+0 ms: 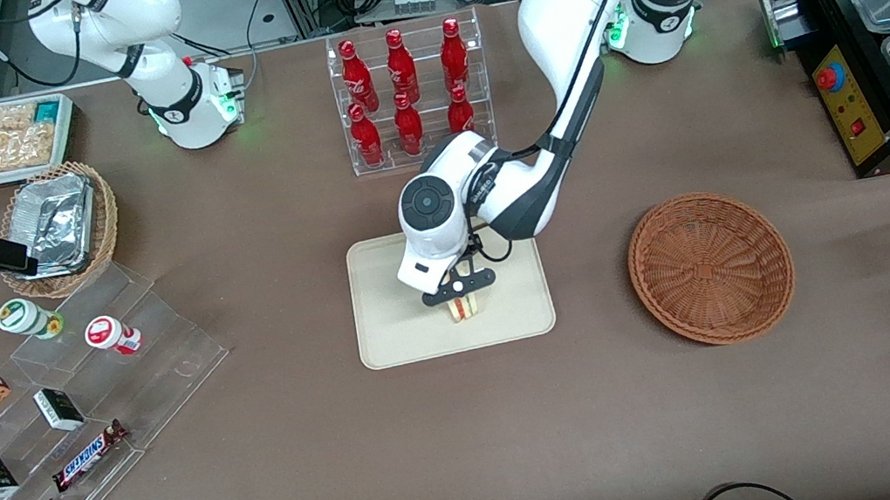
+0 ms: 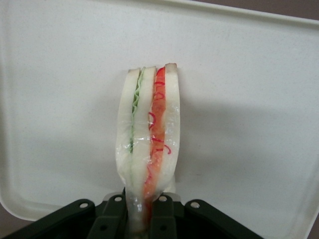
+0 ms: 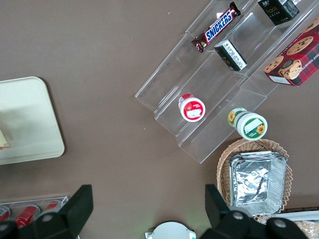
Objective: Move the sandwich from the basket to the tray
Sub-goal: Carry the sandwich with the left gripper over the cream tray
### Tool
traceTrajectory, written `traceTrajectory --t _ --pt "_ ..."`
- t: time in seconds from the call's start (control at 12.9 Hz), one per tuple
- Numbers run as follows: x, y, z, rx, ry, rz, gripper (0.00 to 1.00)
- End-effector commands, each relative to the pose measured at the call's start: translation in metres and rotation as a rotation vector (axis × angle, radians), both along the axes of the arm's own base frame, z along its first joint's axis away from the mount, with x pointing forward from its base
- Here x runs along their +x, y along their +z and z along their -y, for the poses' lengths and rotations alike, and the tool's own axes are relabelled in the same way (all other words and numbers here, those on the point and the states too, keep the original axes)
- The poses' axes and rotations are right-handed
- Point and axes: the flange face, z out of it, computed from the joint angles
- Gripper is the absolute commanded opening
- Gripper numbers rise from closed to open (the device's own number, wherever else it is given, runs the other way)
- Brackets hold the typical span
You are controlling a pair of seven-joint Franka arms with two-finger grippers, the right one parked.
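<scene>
Your claw hangs over the tray, close to the tray's middle, and it pinches the sandwich by one end. The basket is empty, toward the working arm's end of the bench. The sandwich stands on its thin edge, so it can fall over when you release. If the wrap sticks to the fingers, lifting can drag it off the tray.
</scene>
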Motion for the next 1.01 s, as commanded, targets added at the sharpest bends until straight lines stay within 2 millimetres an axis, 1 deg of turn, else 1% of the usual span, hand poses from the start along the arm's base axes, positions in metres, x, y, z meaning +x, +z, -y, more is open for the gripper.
traceTrajectory --t 0.0,0.15,0.39,0.54,0.77,0.93 --pt "0.001 0.001 0.009 0.007 0.014 0.031 1.0" --pt "0.001 0.001 0.009 0.008 0.015 0.032 1.0" --pt "0.002 0.014 0.008 0.004 0.013 0.037 1.0" --pt "0.004 0.033 0.003 0.012 0.012 0.026 1.0" --pt "0.002 0.077 -0.001 0.025 0.01 0.009 1.0" --pt "0.001 0.093 -0.003 0.021 0.007 0.016 1.0"
